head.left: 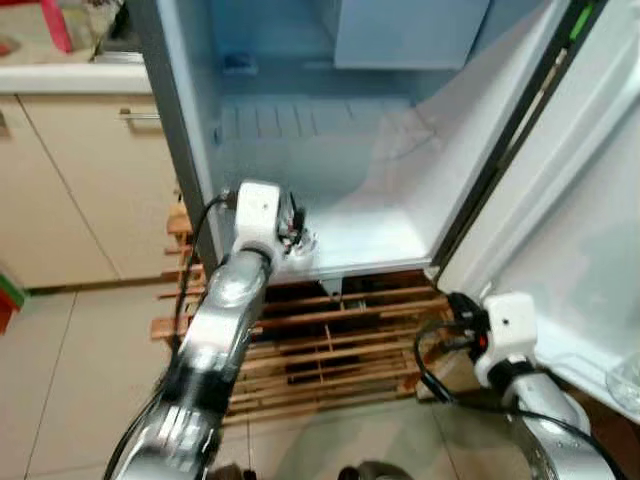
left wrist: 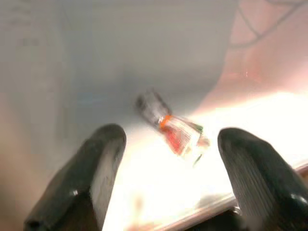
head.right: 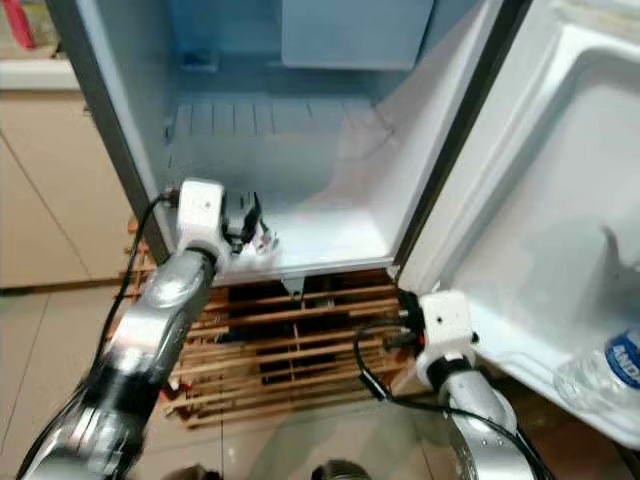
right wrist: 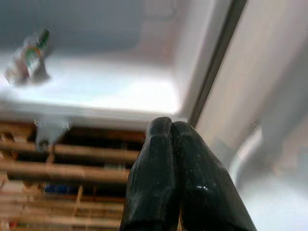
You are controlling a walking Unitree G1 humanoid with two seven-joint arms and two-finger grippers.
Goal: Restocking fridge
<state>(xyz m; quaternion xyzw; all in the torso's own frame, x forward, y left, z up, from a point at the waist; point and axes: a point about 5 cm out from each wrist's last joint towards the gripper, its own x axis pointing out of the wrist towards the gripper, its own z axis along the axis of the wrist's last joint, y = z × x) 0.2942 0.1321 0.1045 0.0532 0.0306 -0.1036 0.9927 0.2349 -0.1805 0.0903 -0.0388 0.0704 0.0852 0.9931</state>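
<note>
A small clear plastic bag tied with an orange band, with red and green on it, lies on its side on the white floor of the open fridge (head.left: 375, 235). My left gripper (left wrist: 171, 159) is open just in front of it, one black finger (left wrist: 103, 159) on each side and clear of the bag. In the left eye view the left arm reaches to the fridge's lower front left corner, where the left gripper (head.left: 293, 228) stands. My right gripper (right wrist: 171, 127) is shut on nothing, low by the foot of the fridge door. From there the bag (right wrist: 29, 60) lies far off.
The fridge door (head.right: 560, 200) stands open on the right, with a clear water bottle (head.right: 612, 375) in its lower shelf. A wooden slat pallet (head.left: 330, 345) lies under the fridge. Beige cabinets (head.left: 80, 190) stand on the left, with tiled floor in front.
</note>
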